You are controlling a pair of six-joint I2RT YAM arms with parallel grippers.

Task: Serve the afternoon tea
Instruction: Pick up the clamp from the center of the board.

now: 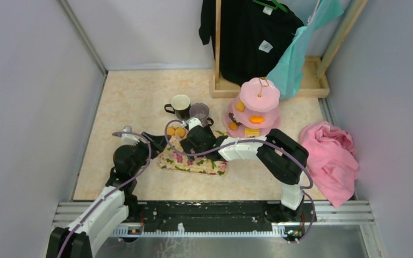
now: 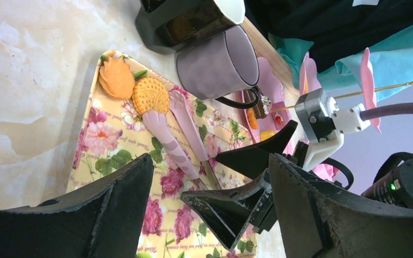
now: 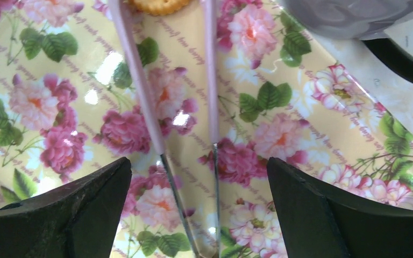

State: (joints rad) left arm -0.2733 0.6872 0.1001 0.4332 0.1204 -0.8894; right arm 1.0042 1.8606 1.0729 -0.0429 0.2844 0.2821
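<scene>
An orange snack (image 2: pixel 117 78) and a round yellow biscuit (image 2: pixel 150 95) lie at the far end of the flower-patterned tray (image 1: pixel 204 164). Pink-handled tongs (image 3: pixel 140 91) lie on the tray. My right gripper (image 3: pixel 199 161) is open, low over the tray, its fingers either side of the tongs' metal blades without touching them. My left gripper (image 2: pixel 211 161) is open and empty at the tray's left side (image 1: pixel 158 141), facing the right gripper (image 1: pixel 188 142). The black mug (image 1: pixel 180 105) and the smoky mug (image 1: pixel 199 112) stand behind the tray. The pink three-tier stand (image 1: pixel 255 107) holds orange and yellow snacks.
A wooden clothes rack (image 1: pixel 271 86) with a black shirt and a teal garment stands at the back, close behind the stand. A crumpled pink cloth (image 1: pixel 330 158) lies at the right. Grey walls close in both sides.
</scene>
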